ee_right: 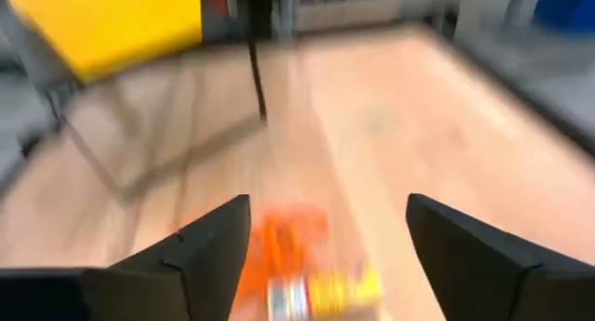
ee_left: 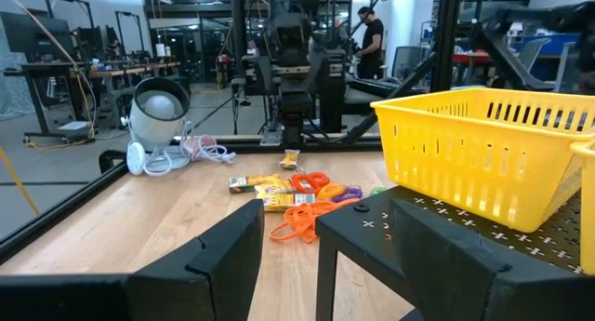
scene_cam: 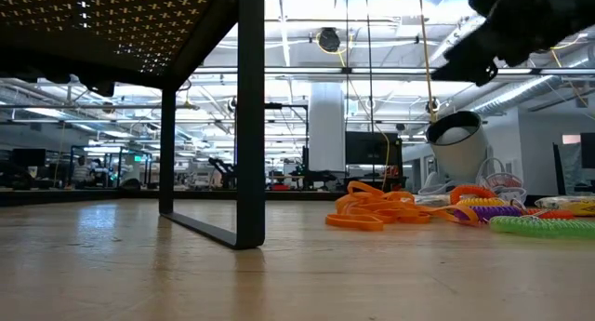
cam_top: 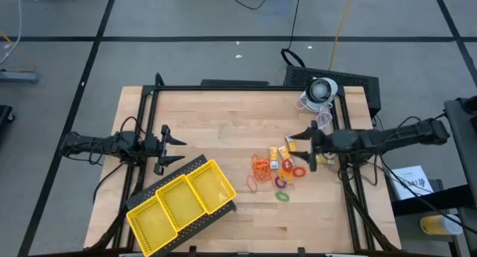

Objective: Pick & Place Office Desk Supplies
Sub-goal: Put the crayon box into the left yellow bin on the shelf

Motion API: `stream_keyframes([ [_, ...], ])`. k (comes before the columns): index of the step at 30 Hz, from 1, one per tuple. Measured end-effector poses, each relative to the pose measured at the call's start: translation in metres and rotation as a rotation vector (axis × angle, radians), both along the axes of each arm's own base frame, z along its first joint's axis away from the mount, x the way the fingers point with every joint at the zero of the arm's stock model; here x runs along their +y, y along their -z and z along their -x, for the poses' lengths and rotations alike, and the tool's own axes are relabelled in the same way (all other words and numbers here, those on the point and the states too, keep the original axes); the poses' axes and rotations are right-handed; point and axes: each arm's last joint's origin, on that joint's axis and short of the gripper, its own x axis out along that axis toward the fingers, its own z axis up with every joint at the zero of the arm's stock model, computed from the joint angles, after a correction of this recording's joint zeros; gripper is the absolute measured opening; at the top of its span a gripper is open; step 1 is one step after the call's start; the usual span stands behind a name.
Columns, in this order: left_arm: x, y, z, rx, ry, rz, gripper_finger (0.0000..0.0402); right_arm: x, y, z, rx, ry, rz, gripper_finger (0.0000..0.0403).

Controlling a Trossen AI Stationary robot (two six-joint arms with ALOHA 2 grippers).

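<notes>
The office desk supplies (cam_top: 276, 167) lie loose on the wooden table's right half: orange rubber-band loops (cam_top: 261, 166), yellow blocky pieces (cam_top: 284, 151), and red (cam_top: 299, 171) and green (cam_top: 282, 196) rings. My right gripper (cam_top: 302, 147) hangs open above the pile's right side, touching nothing. Its blurred wrist view shows the orange loops (ee_right: 288, 237) and a yellow piece (ee_right: 346, 288) below the gripper (ee_right: 325, 237). My left gripper (cam_top: 177, 150) waits open and level at the table's left, beside the yellow three-compartment tray (cam_top: 182, 205). From there the pile (ee_left: 297, 195) shows well beyond that gripper (ee_left: 293, 256).
The yellow tray (ee_left: 483, 144) sits on a dark perforated stand (cam_top: 195, 226) near the front left. A white round device (cam_top: 321, 91) with a coiled cable stands at the far right, next to a black box (cam_top: 358, 87). Bare wood (cam_top: 223, 123) lies between the arms.
</notes>
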Motion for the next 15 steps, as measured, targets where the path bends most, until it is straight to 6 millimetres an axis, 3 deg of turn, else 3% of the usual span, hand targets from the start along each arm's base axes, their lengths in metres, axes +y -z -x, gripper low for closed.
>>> stream_keyframes([
  [3,0.000,0.000,0.000,-0.003,0.000,0.000,0.0241,0.004,-0.005,-0.011,0.261,0.007,-0.003,0.0288],
  [6,0.000,0.000,0.000,-0.003,0.000,0.000,0.0241,0.004,0.002,-0.013,0.559,0.053,-0.010,0.0289],
  [11,0.000,0.000,0.000,-0.003,0.000,0.001,0.0241,0.003,0.016,-0.004,0.959,0.145,-0.014,0.0280],
  [15,0.000,0.000,0.000,-0.003,0.000,0.001,0.0241,0.004,0.026,0.002,1.143,0.184,-0.072,0.0278],
])
